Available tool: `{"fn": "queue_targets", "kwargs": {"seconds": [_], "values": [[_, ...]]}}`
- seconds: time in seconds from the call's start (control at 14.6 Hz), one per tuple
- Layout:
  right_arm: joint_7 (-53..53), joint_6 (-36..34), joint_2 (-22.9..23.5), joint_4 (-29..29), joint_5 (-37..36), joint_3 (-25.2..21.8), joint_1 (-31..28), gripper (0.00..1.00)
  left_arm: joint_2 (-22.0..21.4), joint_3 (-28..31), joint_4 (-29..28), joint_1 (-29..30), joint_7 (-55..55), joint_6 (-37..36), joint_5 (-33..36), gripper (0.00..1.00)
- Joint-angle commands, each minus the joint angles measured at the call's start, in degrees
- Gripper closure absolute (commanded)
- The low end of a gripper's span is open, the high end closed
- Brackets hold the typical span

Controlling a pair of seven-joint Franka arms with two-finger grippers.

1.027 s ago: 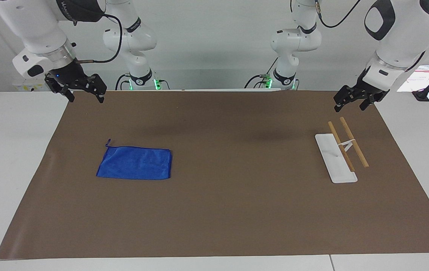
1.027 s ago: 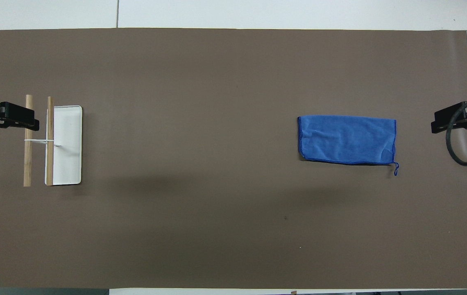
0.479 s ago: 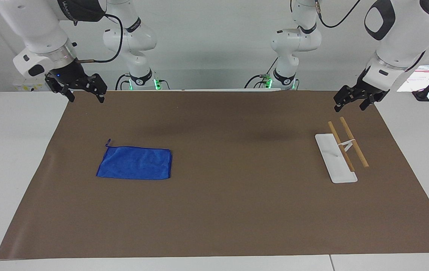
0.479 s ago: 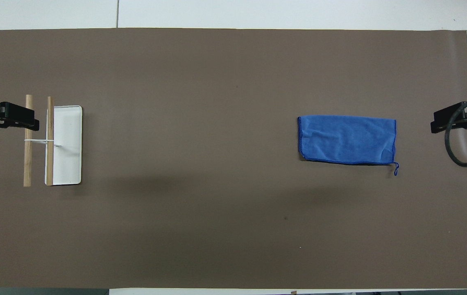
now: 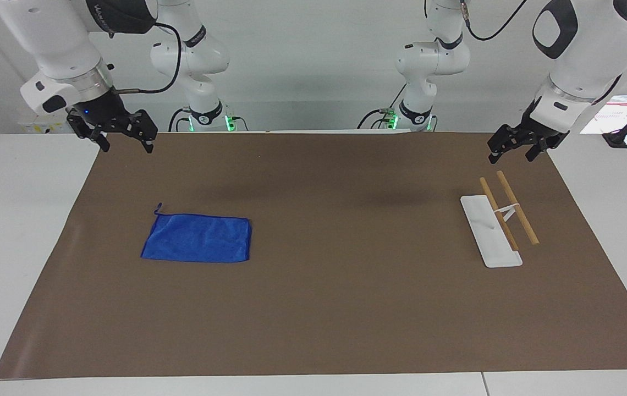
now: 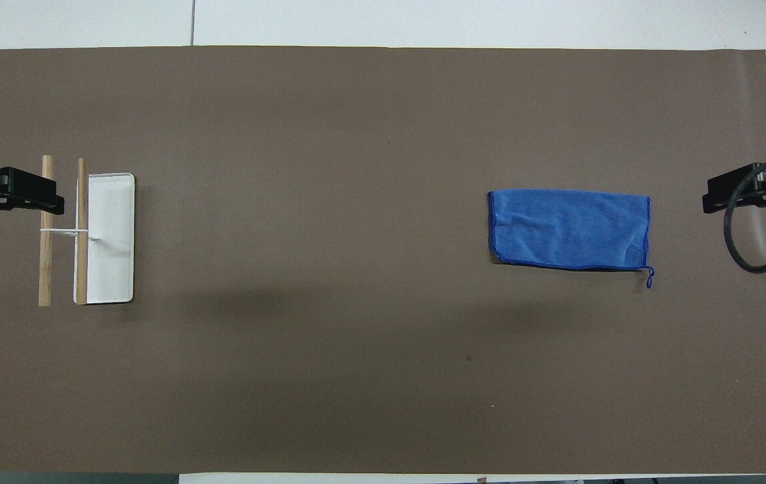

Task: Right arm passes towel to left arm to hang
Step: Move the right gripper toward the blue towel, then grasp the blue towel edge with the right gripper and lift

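While a matte brown paper sheet (image 5: 324,308) covers the white table (image 5: 11,220), the small bright blue microfibre towel (image 5: 198,238) lies flat toward the right arm's end. Toward the left arm's end stands a white tray-based rack with two wooden rails (image 5: 500,223). Right gripper (image 5: 125,142) and left gripper (image 5: 511,150) hang with fingers spread wide, holding nothing.

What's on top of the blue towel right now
Nothing rests on the towel; it lies flat on the brown mat, its corner loop showing. Whatever the cloth itself covers is hidden. Right gripper hangs open, away from it.
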Motion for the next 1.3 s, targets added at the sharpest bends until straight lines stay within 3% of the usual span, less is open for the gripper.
{"fn": "queue_targets", "kwargs": {"seconds": [0.0, 0.07, 0.34, 0.55, 0.75, 0.96, 1.23], "values": [[-1.08, 13.26, -6.05, -15.06, -0.46, 0.63, 1.39, 0.00, -1.46, -0.12, -1.45, 0.44, 0.11, 0.02, -0.65, 0.00], [-0.99, 16.27, -5.10, -16.67, -0.37, 0.63, 1.49, 0.00, -1.46, -0.03, -1.46, 0.44, 0.11, 0.02, -0.65, 0.00], [-1.26, 32.25, 6.75, -19.05, -0.37, 0.63, 1.49, 0.00, -1.46, -0.03, -1.46, 0.44, 0.11, 0.02, -0.65, 0.00], [-1.43, 44.30, 8.26, -27.82, -0.29, 0.72, 1.32, 0.00, -1.37, -0.12, -1.46, 0.44, 0.11, 0.02, -0.65, 0.00], [-2.83, 46.00, 11.25, -29.60, -0.02, 0.72, 1.40, 0.00, -1.37, -0.12, -1.46, 0.44, 0.11, 0.02, -0.65, 0.00], [-8.10, 47.49, 11.34, -33.38, 0.42, 0.72, 0.09, 0.00, -1.37, -0.03, -1.46, 0.44, 0.11, 0.02, -0.65, 0.00], [-8.38, 47.67, 12.66, -34.18, 0.51, 0.72, -0.71, 0.00, -1.37, -0.03, -1.46, 0.44, 0.11, 0.02, -0.65, 0.00]]}}
